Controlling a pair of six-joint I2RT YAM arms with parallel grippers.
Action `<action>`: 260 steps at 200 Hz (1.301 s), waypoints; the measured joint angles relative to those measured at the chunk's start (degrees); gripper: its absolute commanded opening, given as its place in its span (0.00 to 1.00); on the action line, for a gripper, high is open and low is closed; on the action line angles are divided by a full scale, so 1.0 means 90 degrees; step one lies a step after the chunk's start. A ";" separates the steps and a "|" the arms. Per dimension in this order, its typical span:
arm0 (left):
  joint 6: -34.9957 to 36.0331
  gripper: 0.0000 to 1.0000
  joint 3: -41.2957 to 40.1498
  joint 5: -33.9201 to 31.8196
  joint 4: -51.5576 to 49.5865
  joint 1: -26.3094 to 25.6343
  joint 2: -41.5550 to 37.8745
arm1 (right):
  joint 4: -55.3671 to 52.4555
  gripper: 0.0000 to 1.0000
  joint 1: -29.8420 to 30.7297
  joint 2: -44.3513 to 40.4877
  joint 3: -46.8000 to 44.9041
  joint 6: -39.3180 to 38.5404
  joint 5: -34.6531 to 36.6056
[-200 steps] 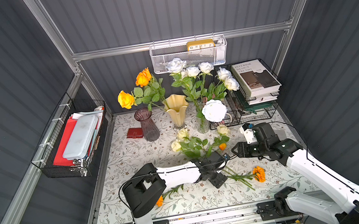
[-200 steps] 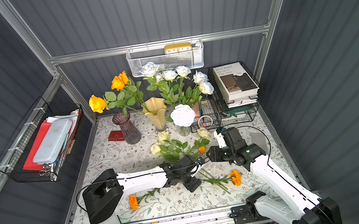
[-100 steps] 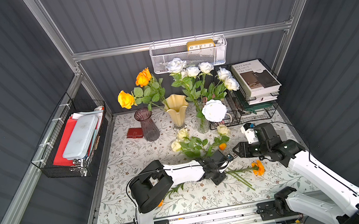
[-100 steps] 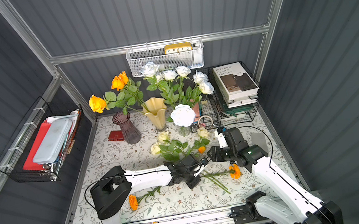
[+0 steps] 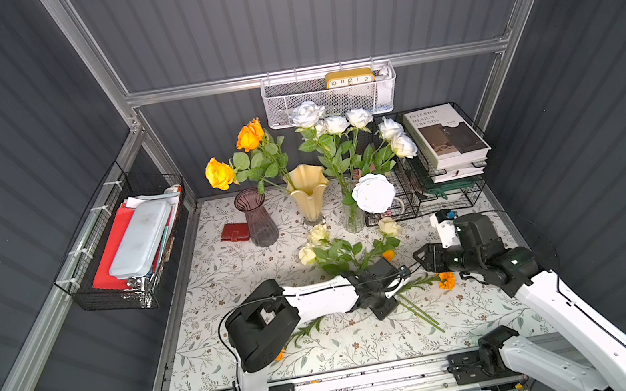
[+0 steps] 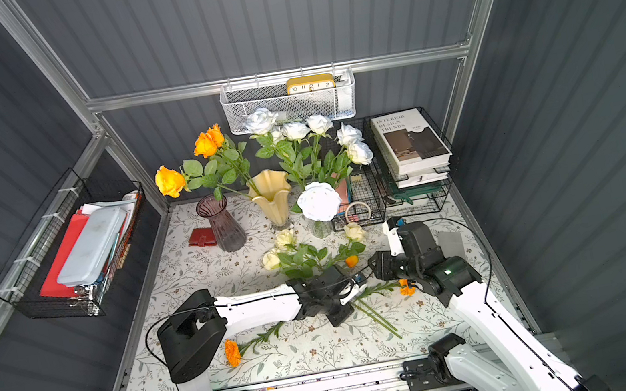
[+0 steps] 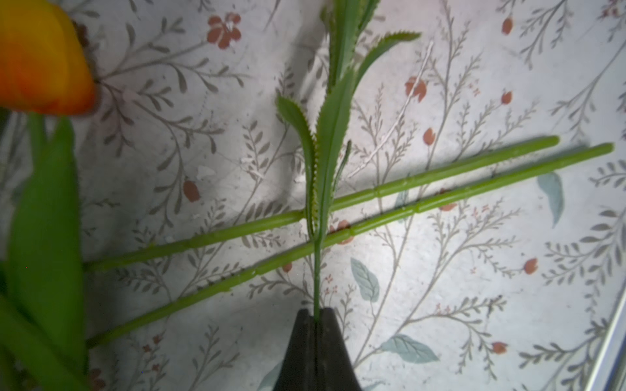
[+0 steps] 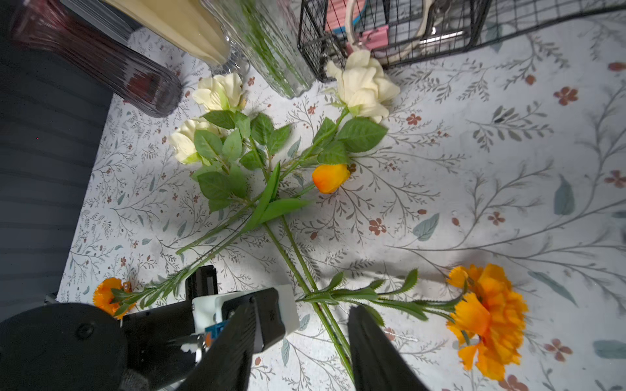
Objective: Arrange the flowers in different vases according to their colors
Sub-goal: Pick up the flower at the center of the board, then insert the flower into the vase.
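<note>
My left gripper [image 7: 315, 315] is shut on the thin green stem of an orange marigold [image 8: 487, 318], low over the cloth; it shows in both top views [image 5: 399, 281] [image 6: 359, 288]. The bloom [image 5: 446, 280] lies beside my right gripper [image 5: 423, 257], which stands open [image 8: 303, 308] above two rose stems [image 7: 440, 176]. Three cream-yellow roses [image 5: 317, 233] and an orange bud [image 5: 388, 254] lie mid-table. A second marigold [image 6: 232, 352] lies front left. The purple vase [image 5: 258, 219] looks empty. Orange roses [image 5: 249, 134] lean from the cream-yellow vase [image 5: 309, 193]. White roses [image 5: 334, 124] fill the clear vase [image 5: 353, 218].
A red wallet [image 5: 233, 232] lies left of the purple vase. Black wire racks with books [image 5: 443, 135] stand at the back right. A white mesh basket [image 5: 330, 95] hangs on the back wall, and a black wire basket [image 5: 129, 241] on the left wall.
My left gripper has closed on the marigold's stem. The bloom has shifted toward the back, nearer my right gripper. The right arm has risen a little.
</note>
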 measured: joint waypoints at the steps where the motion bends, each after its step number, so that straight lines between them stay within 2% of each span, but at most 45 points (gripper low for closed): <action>1: 0.0002 0.00 0.0007 0.0000 0.0000 0.0000 -0.0010 | -0.0010 0.49 0.0000 -0.0015 0.0019 -0.0002 0.0005; 53: 0.0058 0.00 0.0663 -0.0306 0.0019 0.0000 -0.0712 | -0.0515 0.50 -0.0012 -0.0840 0.1086 -0.0124 0.0070; 74: 0.0056 0.00 0.1151 -0.0542 0.0070 0.0058 -0.0857 | -0.0510 0.51 -0.0015 -0.1243 0.1358 -0.0211 -0.0619; 99: 0.0053 0.00 0.1775 -0.0835 0.0250 0.0214 -0.1008 | -0.0233 0.51 -0.0015 -0.1758 0.1574 -0.0231 -0.2081; 126: 0.0063 0.00 0.2018 -0.1035 0.0529 0.0294 -0.1676 | -0.0005 0.51 -0.0015 -0.2166 0.1583 -0.0151 -0.3315; 151: 0.0185 0.00 0.2093 -0.1049 0.0981 0.0287 -0.2688 | 0.0000 0.50 -0.0015 -0.2317 0.1552 -0.0112 -0.3832; 181: 0.0435 0.00 0.2171 -0.1073 0.1911 0.0401 -0.4036 | 0.0039 0.49 -0.0015 -0.2285 0.1372 -0.0095 -0.4044; 194: 0.0510 0.00 0.2159 -0.1105 0.2436 0.0763 -0.4500 | 0.0087 0.49 -0.0015 -0.2193 0.1290 -0.0097 -0.4068; 220: 0.0338 0.00 0.2038 -0.0865 0.3555 0.2577 -0.4923 | 0.0325 0.48 -0.0015 -0.1841 0.1141 -0.0114 -0.4082; 238: -0.0199 0.00 0.1982 -0.0143 0.4291 0.3835 -0.4651 | 0.0481 0.47 -0.0015 -0.1530 0.1066 -0.0146 -0.4082; 260: -0.1039 0.00 0.1996 0.0957 0.5185 0.4855 -0.3793 | 0.0714 0.46 -0.0015 -0.1183 0.0952 -0.0194 -0.4078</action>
